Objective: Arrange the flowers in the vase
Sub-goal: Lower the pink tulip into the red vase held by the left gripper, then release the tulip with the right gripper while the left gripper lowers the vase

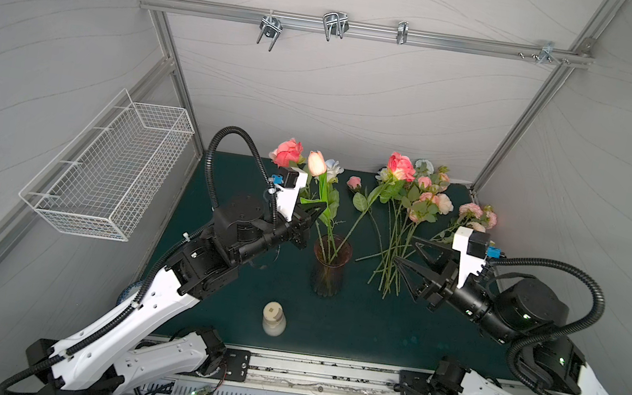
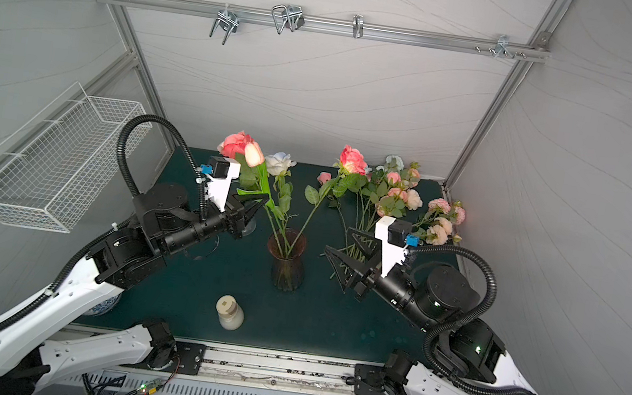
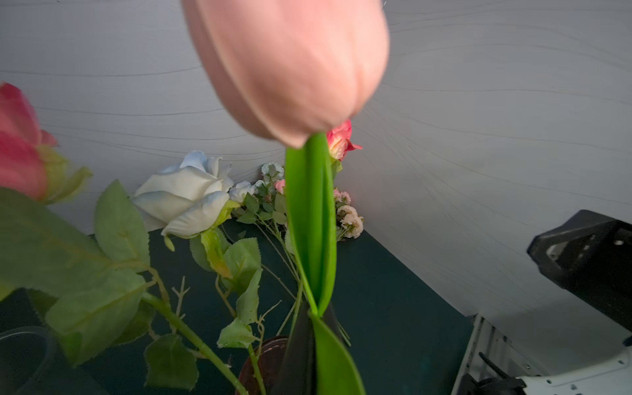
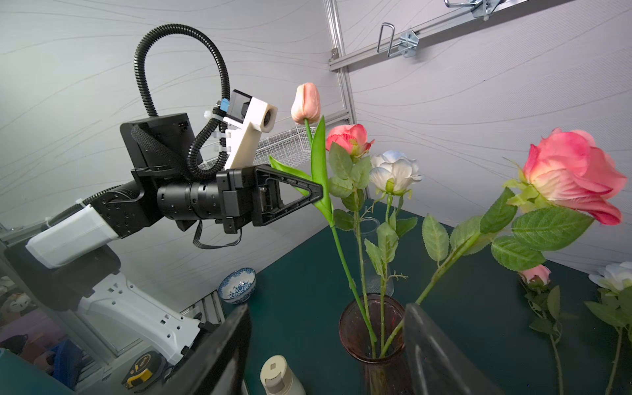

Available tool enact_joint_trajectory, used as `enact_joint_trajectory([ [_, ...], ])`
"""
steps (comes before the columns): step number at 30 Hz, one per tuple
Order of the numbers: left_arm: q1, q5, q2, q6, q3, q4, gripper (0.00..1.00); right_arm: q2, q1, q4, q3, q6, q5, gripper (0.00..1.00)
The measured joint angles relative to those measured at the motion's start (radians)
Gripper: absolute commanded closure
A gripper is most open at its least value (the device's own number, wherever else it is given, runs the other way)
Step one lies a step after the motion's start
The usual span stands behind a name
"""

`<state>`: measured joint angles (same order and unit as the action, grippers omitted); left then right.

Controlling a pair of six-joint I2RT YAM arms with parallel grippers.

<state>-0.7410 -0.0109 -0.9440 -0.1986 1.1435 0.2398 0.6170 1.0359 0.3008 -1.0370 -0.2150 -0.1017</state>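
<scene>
A dark red glass vase [image 1: 330, 268] [image 2: 285, 261] [image 4: 372, 328] stands mid-table and holds two pink roses [image 1: 287, 152] [image 1: 400, 166] and a white-blue rose [image 4: 393, 171]. A peach tulip [image 1: 316, 164] [image 2: 254, 154] [image 3: 290, 68] [image 4: 306, 102] also has its stem down in the vase. My left gripper [image 1: 321, 207] [image 2: 263, 199] [image 3: 318, 314] [image 4: 319, 191] is shut on the tulip at its green leaf, high above the rim. The right gripper [image 1: 405, 252] [image 2: 337, 240] [image 4: 325, 349] is open and empty, just right of the vase. More flowers [image 1: 406, 228] [image 2: 389, 200] lie loose at the back right.
A cream bottle [image 1: 274, 318] [image 4: 278, 376] stands in front of the vase. A blue-and-white bowl [image 4: 237, 285] sits at the table's left edge under the left arm. A clear glass [image 4: 371, 225] is just left of the vase. A white wire basket [image 1: 112, 170] hangs on the left wall.
</scene>
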Motion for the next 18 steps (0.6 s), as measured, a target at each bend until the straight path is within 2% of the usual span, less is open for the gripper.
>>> enact_joint_trajectory([
  [3,-0.006,-0.046,-0.043,0.025,0.000,0.007,1.00,0.005,-0.003,0.012,0.001,0.006,-0.016,0.26],
  [4,-0.011,-0.058,-0.057,0.030,0.000,0.013,0.96,0.009,-0.004,0.016,0.001,0.006,-0.023,0.26],
  [7,-0.029,-0.087,-0.088,0.030,-0.001,0.041,0.62,0.023,-0.016,0.029,0.003,0.005,-0.054,0.26],
  [8,-0.039,-0.095,-0.094,0.033,-0.002,0.053,0.54,0.029,-0.025,0.032,0.006,0.003,-0.066,0.26],
  [10,-0.055,-0.110,-0.097,0.033,-0.002,0.064,0.44,0.039,-0.053,0.039,0.018,-0.005,-0.089,0.26],
  [13,-0.069,-0.129,-0.095,0.030,-0.002,0.072,0.36,0.056,-0.137,0.048,0.058,-0.051,-0.112,0.29],
  [18,-0.073,-0.139,-0.063,0.009,0.000,0.100,0.20,0.105,-0.373,0.054,0.183,-0.166,-0.070,0.34],
])
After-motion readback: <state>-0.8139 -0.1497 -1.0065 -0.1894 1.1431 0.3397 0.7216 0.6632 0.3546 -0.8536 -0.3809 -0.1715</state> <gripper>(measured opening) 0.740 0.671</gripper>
